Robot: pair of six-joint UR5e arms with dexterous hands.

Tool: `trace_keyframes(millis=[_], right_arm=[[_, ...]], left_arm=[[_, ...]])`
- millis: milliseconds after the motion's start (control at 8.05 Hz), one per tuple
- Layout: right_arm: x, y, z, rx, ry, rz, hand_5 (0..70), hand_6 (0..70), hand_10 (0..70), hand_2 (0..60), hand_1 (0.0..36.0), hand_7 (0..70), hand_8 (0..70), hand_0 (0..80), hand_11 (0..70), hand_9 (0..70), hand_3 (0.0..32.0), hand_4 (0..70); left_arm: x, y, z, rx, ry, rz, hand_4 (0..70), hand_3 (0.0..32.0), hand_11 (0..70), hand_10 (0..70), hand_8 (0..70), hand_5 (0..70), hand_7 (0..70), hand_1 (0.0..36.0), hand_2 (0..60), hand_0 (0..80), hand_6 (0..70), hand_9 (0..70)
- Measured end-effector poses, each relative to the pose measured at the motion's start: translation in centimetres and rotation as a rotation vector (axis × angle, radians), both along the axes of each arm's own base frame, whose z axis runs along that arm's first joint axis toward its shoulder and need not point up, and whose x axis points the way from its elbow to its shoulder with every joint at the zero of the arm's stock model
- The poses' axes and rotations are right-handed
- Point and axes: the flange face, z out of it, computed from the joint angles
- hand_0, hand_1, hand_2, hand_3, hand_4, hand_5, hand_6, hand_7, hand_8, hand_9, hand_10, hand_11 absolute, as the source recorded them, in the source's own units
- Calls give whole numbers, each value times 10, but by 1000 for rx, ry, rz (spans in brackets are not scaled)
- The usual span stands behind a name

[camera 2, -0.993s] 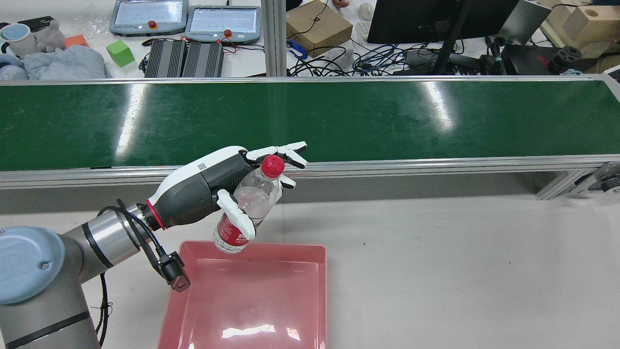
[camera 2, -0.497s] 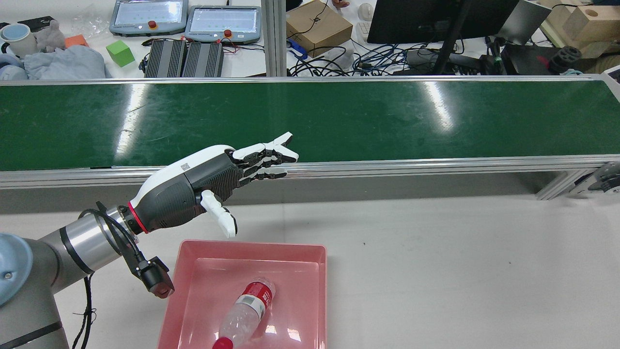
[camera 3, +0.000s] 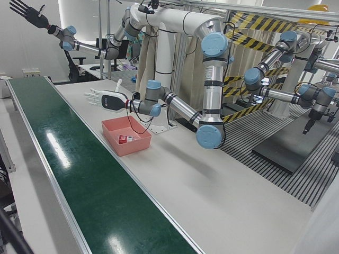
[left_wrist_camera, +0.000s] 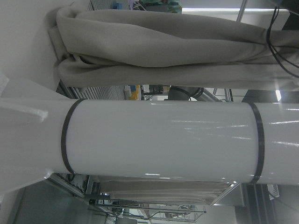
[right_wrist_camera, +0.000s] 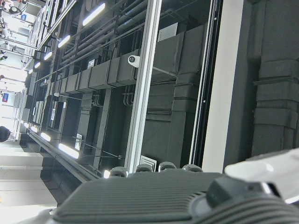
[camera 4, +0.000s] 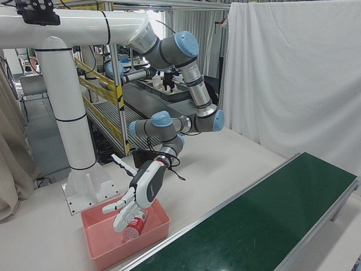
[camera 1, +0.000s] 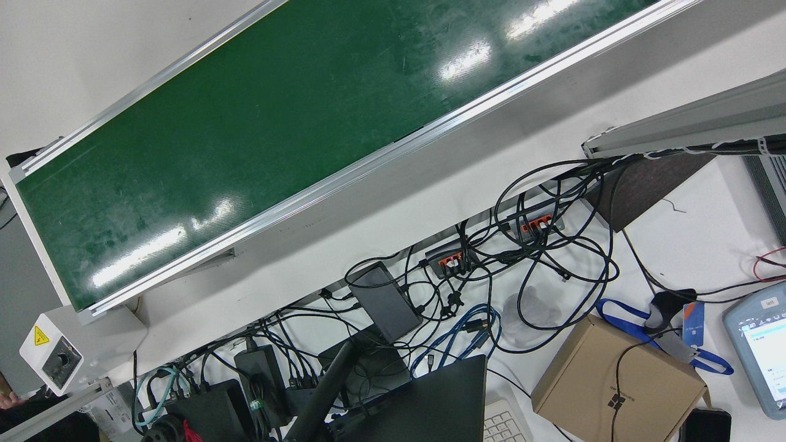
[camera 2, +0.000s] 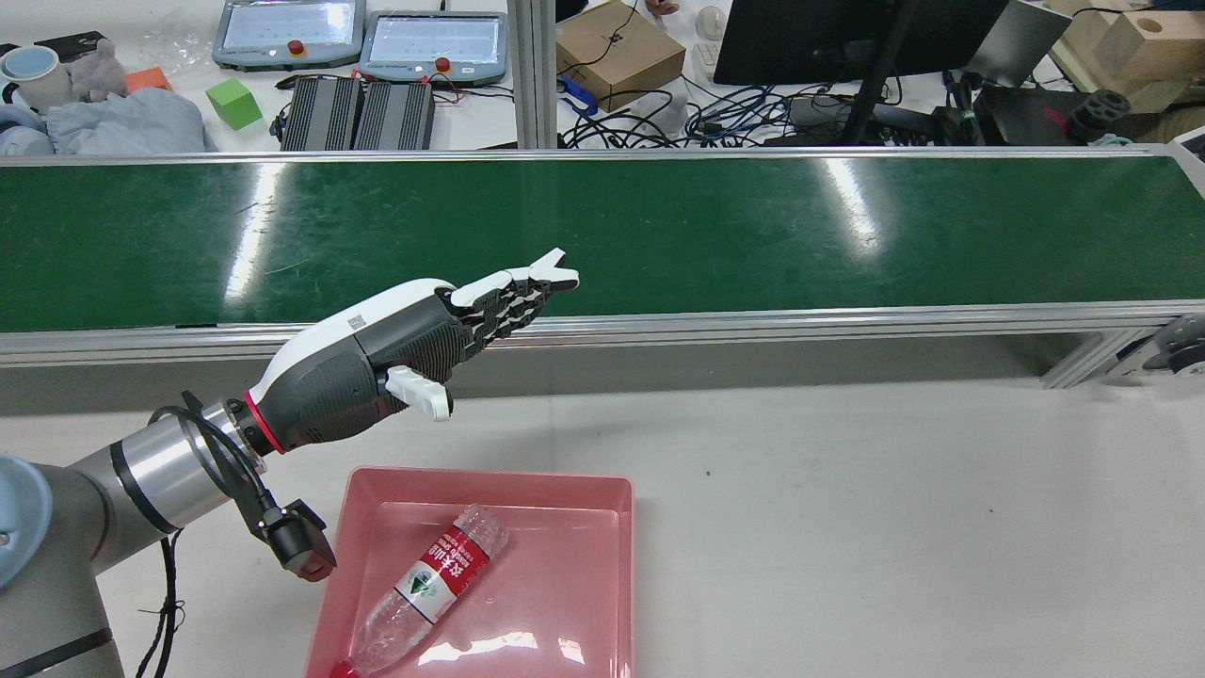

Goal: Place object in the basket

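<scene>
A clear plastic bottle with a red label and red cap lies on its side in the pink basket, cap toward the near left corner. My left hand hovers above the basket's far left corner, open, fingers stretched toward the conveyor and holding nothing. The right-front view shows that hand over the basket with the bottle below its fingers. In the left-front view the bottle rests in the basket beneath the left hand. My right hand is raised high at the top left, fingers spread, empty.
A long green conveyor belt with aluminium rails runs across the table beyond the basket. White tabletop stretches to the basket's right. Behind the belt are teach pendants, cables and a cardboard box.
The left hand let go of the bottle, which dropped into the basket and rolled to a new lie. The hand opened, straightened its fingers and drew back slightly left.
</scene>
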Motion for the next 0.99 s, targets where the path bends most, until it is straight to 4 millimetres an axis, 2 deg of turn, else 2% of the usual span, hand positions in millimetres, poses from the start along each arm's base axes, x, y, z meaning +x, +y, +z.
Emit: trace_keyframes(millis=[124,373,621,993], right_arm=[[0,0,0,0,0,0,0,0,0,0,0,0,0,0,0,0,0,0],[0,0,0,1,0,0,0,0,0,0,0,0,0,0,0,0,0,0],[0,0,0,0,0,0,0,0,0,0,0,0,0,0,0,0,0,0],[0,0,0,1,0,0,0,0,0,0,0,0,0,0,0,0,0,0]], left_arm=[[0,1,0,0,1,1,32,10,0,0,0,92,0,0,0,219,0,0],[2,3,0,1,2,7,24,18,0,0,0,73,0,0,0,174,0,0],[5,4,-1,3,7,11,18,28,0,0,0,18,0,0,0,211,0,0],[5,5,-2,8,10,17,55,8,0,2,0,53,0,0,0,238,8,2]])
